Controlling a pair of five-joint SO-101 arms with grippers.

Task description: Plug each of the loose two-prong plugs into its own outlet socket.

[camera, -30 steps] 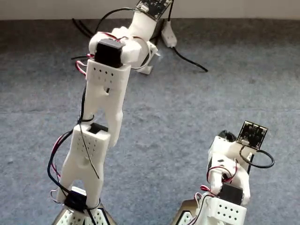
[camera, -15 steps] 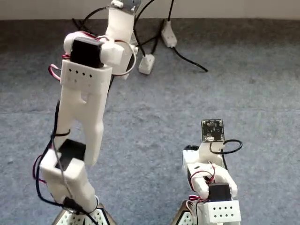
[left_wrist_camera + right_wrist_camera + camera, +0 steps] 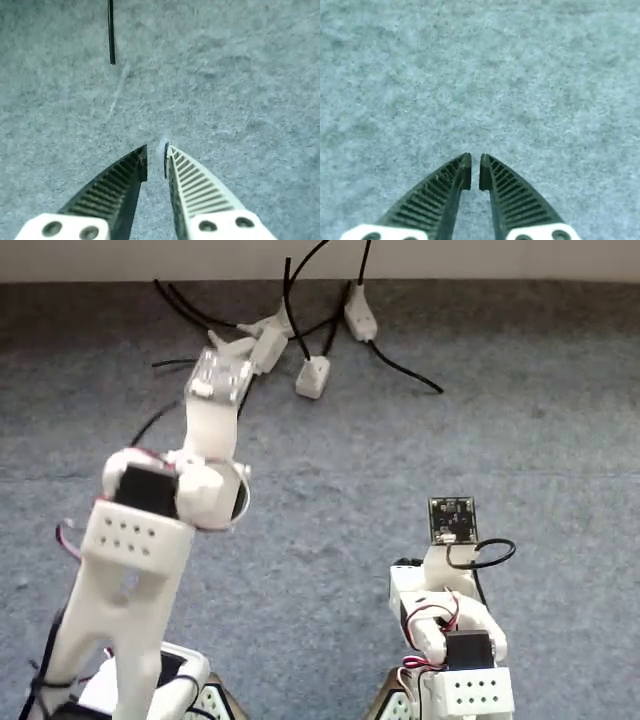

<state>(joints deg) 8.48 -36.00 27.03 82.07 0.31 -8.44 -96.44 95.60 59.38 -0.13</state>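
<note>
The right arm (image 3: 455,640) sits folded at the lower right of the high view. Its wrist view shows the right gripper (image 3: 475,163) with its tips almost together, a thin slit between them and nothing held, over grey, felt-like carpet. That carpet covers the whole worktop (image 3: 540,450).

The left arm (image 3: 150,530) rises from the lower left towards the upper centre. The left gripper (image 3: 156,154) is likewise nearly closed and empty above the carpet, with a black cable (image 3: 111,30) ending farther off.

At the upper centre a white plug piece (image 3: 313,377) lies loose on the carpet. A second white piece (image 3: 360,313) lies beyond it to the right, among tangled black leads (image 3: 405,372). A pale band (image 3: 500,258) runs along the top edge.
</note>
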